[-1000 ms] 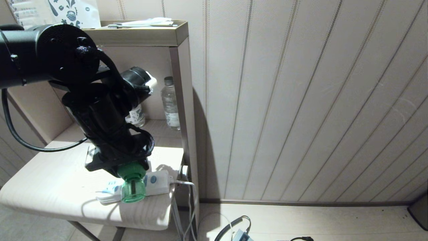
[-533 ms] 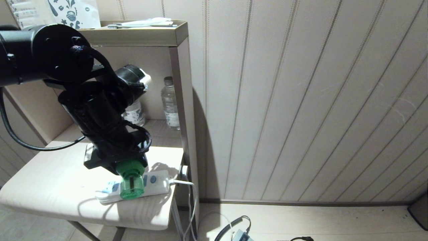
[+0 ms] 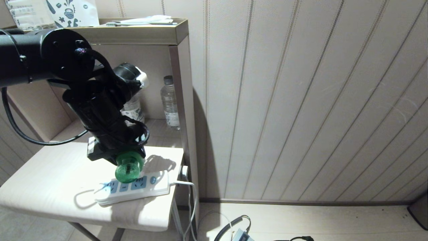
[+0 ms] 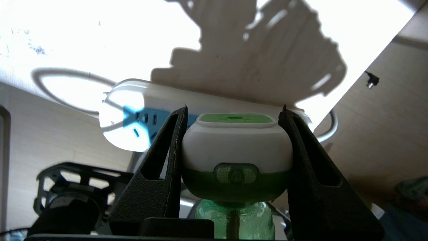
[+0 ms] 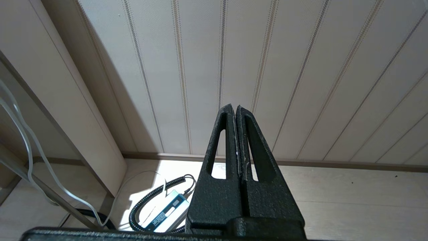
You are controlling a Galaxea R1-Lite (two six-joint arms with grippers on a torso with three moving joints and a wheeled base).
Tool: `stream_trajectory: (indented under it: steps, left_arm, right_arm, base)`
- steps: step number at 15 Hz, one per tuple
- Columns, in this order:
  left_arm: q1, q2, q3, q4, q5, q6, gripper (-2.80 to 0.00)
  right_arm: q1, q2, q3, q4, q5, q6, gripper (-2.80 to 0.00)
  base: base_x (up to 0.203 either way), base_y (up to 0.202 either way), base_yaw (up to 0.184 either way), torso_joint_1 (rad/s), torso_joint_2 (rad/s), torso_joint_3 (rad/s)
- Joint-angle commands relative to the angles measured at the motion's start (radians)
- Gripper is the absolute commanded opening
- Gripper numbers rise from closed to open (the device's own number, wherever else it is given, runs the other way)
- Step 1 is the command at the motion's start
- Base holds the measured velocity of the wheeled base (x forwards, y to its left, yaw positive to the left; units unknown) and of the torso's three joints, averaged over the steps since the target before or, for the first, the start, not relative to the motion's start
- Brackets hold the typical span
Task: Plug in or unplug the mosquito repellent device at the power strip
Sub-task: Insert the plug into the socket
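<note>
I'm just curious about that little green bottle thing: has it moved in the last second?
Yes. The mosquito repellent device has lifted up and back, away from the power strip.

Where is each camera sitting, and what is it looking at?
Head view: up high, looking down at the pale wooden table; black left arm shows.
Left wrist view: behind the left gripper, which clamps the white-and-green mosquito repellent device.
Right wrist view: behind the shut right gripper, facing the striped wall.
Shared: head and left wrist see the long white power strip.
</note>
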Motion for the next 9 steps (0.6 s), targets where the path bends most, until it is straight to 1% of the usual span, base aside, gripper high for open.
stream_trajectory:
  steps: [1,6,9]
  left_arm:
    - [-0.010,0.013,-0.019,0.013,-0.003,-0.002,-2.80]
    - [-0.014,0.011,-0.029,0.013,-0.001,-0.002,-2.80]
    - [-0.046,-0.005,-0.027,0.014,0.015,-0.005,-2.80]
  right_arm:
    - [0.001,0.001,0.000,0.000,0.000,0.000,-2.80]
    - [0.001,0.001,0.000,0.000,0.000,0.000,-2.80]
    - [0.001,0.001,0.000,0.000,0.000,0.000,-2.80]
  base:
    - [0.000,0.000,0.000,0.000,0.00,0.000]
    - [0.000,0.000,0.000,0.000,0.00,0.000]
    - [0.000,0.000,0.000,0.000,0.00,0.000]
